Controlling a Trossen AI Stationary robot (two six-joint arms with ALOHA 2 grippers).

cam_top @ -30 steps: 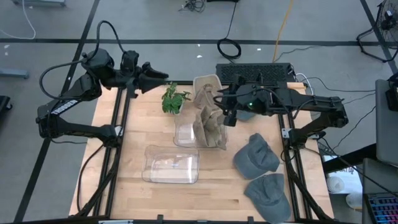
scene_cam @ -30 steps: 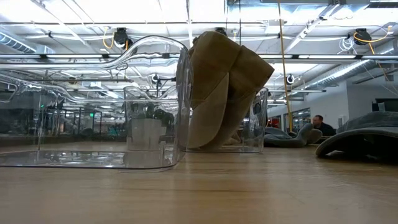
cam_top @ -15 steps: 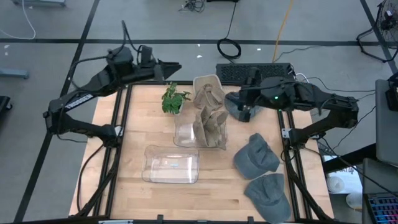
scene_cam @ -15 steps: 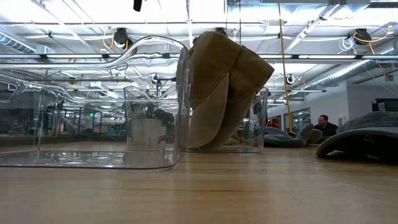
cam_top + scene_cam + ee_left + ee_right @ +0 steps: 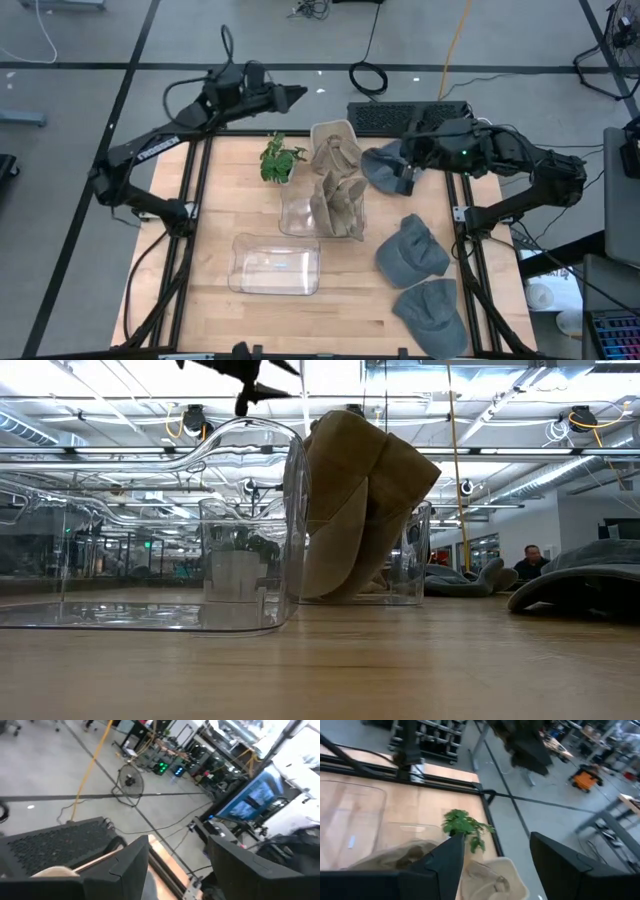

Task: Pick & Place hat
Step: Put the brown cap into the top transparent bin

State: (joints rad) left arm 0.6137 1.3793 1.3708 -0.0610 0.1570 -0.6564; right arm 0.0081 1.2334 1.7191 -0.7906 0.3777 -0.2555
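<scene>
Centrally, in the high view: a wooden surface (image 5: pixel 210 220) inside a dark frame, carrying the items below.

- Tan hats (image 5: pixel 336 205): stood on edge in a clear plastic bin (image 5: pixel 296 214) at mid-frame. In the low view they rise above the bin's walls.
- Tan hat, upturned (image 5: pixel 333 146): directly above that bin in the frame, at the surface's far edge.
- Second clear bin (image 5: pixel 277 265): lower left of the first, holding no hat.
- Small potted plant (image 5: pixel 279 158): just left of the upturned tan hat.
- Grey hat (image 5: pixel 381 161): upper right of centre, lying on the surface just beside the right hand.
- Grey hat (image 5: pixel 412 250): right of centre, below the first grey one.
- Grey hat (image 5: pixel 432 316): lower right, at the surface's near corner.
- Black mesh panel: above the surface's far edge, upper right of centre.

Left hand (image 5: pixel 294 97): raised in the upper left of centre, past the far edge. Its wrist view shows the fingers spread apart with nothing between them.

Right hand (image 5: pixel 403 181): upper right, next to the first grey hat. It is released, and its wrist view shows the plant and a tan hat through the gap between the fingers.

Person (image 5: pixel 530 561): far right of the low view, in the room behind the surface.
</scene>
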